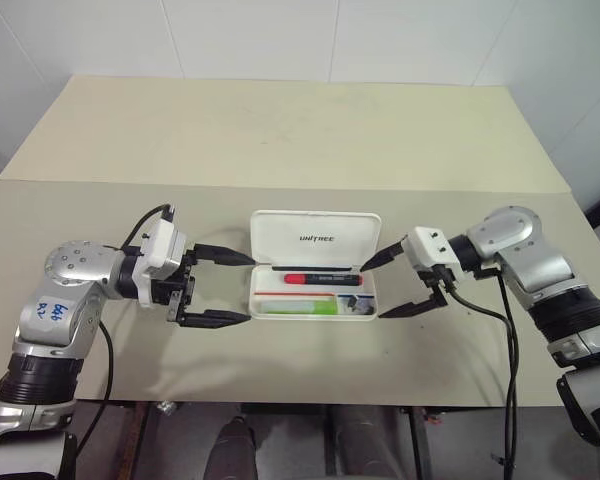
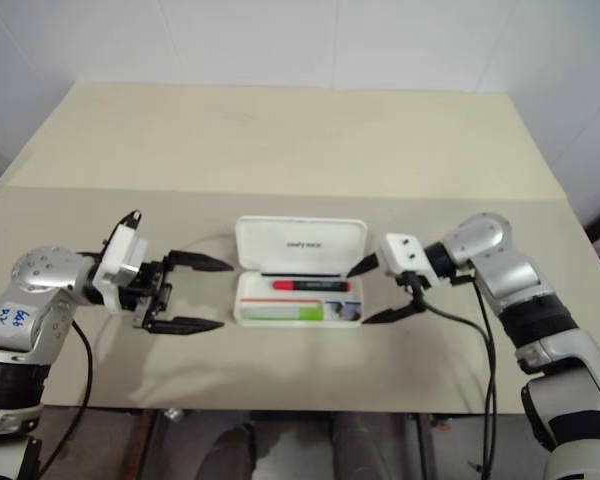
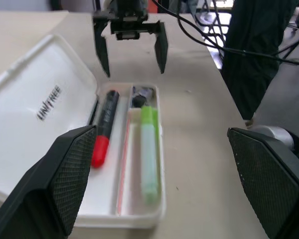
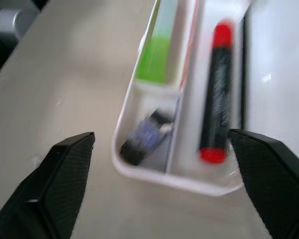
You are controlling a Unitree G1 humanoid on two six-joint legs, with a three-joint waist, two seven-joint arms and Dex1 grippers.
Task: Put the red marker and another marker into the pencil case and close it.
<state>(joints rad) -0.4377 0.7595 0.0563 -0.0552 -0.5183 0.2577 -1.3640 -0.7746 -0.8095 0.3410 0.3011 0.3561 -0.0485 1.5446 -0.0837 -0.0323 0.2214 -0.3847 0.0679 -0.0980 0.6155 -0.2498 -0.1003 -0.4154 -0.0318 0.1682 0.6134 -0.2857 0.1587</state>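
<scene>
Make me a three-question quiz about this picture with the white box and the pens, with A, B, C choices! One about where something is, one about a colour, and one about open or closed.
1. Where is the red marker?
A. On the table beside the pencil case
B. Lying inside the pencil case
C. Held by a gripper

2. What colour is the other marker lying in the case?
A. Light green
B. Blue
C. Yellow

3. How is the lid of the pencil case?
A. Shut flat
B. Taken off and lying apart
C. Open, swung back on its hinge

Answers:
1. B, it lies in the compartment nearest the lid.
2. A, the left wrist view shows a light green marker in the next compartment.
3. C, the lid stands open, so its inside and the case's tray both show.
</scene>
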